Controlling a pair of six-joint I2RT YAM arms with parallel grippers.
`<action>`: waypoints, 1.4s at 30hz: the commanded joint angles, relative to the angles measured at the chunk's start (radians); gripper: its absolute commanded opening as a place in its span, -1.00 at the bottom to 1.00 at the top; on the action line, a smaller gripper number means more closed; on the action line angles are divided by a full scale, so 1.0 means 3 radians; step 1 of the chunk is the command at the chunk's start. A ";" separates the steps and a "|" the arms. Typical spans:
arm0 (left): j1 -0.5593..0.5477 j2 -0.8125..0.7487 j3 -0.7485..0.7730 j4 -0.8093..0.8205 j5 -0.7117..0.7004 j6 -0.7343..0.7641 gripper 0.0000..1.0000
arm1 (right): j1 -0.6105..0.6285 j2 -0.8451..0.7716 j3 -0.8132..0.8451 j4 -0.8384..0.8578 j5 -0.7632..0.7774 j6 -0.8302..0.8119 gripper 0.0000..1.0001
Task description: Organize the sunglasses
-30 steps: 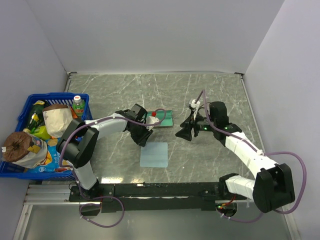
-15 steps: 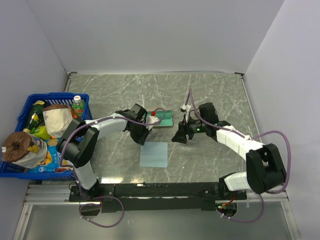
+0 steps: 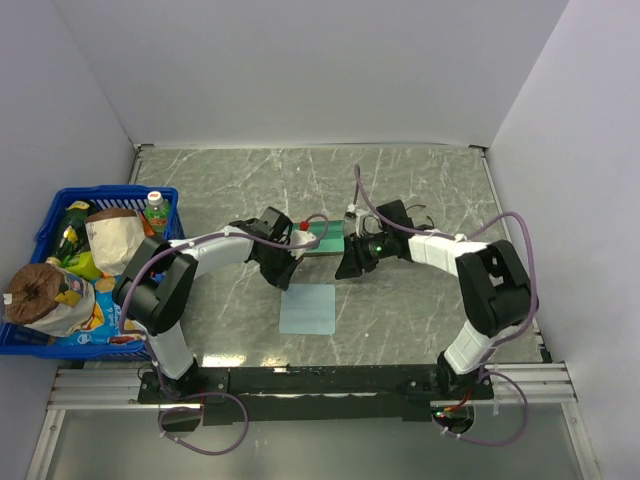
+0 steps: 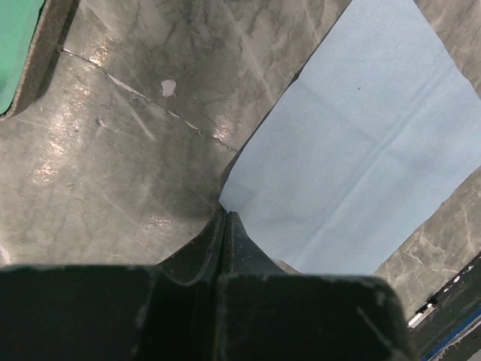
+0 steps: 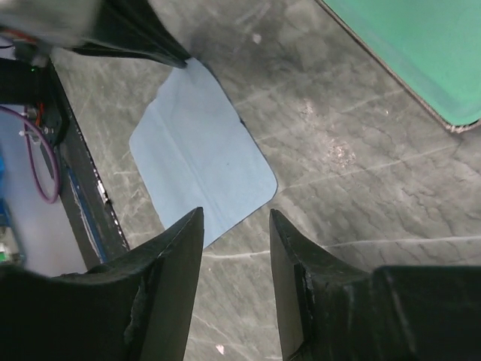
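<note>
- A blue plastic slatted basket (image 3: 110, 192) stands at the left edge of the grey marbled table (image 3: 420, 310). It holds a crumpled brown paper bag (image 3: 115, 238), a bottle with a white cap (image 3: 154, 205), a dark bottle and several printed snack packets.
- A grey-brown rectangular case (image 3: 328, 238) lies open mid-table with its teal lining facing up.
- The print on the packets and bottles is too small to read.
- The sunglasses (image 3: 420, 212) appear only in the top view. They show as a thin dark loop on the table just behind the right forearm, too small to be sure of.
- That spot is apart from both grippers and to the right of the case.
- The left gripper (image 3: 284, 272) has its fingers pressed together. Its tips are at the corner of the light blue square cloth (image 3: 308, 309). I cannot tell whether they pinch it.
- The right gripper (image 3: 347, 266) hangs just beside the case's right end. Its fingers are parted with nothing between them.
</note>
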 commanded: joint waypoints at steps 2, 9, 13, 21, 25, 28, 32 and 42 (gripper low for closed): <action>0.0082 0.0007 -0.0069 0.0087 0.0110 -0.0072 -0.98 | 0.0092 0.0193 0.0162 -0.0027 0.0102 0.0246 -0.10; 0.0093 0.0012 -0.0069 0.0113 0.0146 -0.0103 -0.97 | 0.0138 0.0219 -0.0022 0.0249 0.0245 0.0455 -0.13; 0.0093 0.0007 -0.0079 0.0123 0.0156 -0.0113 -0.96 | 0.0158 0.0301 -0.0032 0.0321 0.0327 0.0578 -0.13; 0.0098 -0.0008 -0.0084 0.0133 0.0177 -0.0139 -0.91 | 0.0194 0.0500 -0.0058 0.0479 0.0404 0.0803 -0.16; 0.0098 -0.0008 -0.0089 0.0139 0.0177 -0.0149 -0.85 | 0.0209 0.0521 -0.0068 0.0500 0.0429 0.0824 -0.16; 0.0103 -0.0018 -0.0084 0.0133 0.0172 -0.0154 -0.71 | 0.0214 0.0521 -0.0083 0.0525 0.0450 0.0849 -0.16; 0.0118 -0.0034 -0.0089 0.0128 0.0172 -0.0179 -0.57 | 0.0220 0.0465 -0.0139 0.0551 0.0490 0.0880 -0.16; 0.0328 0.0058 -0.0115 0.0138 0.0315 -0.0312 -0.43 | 0.0220 0.0439 -0.0206 0.0653 0.0480 0.0941 -0.15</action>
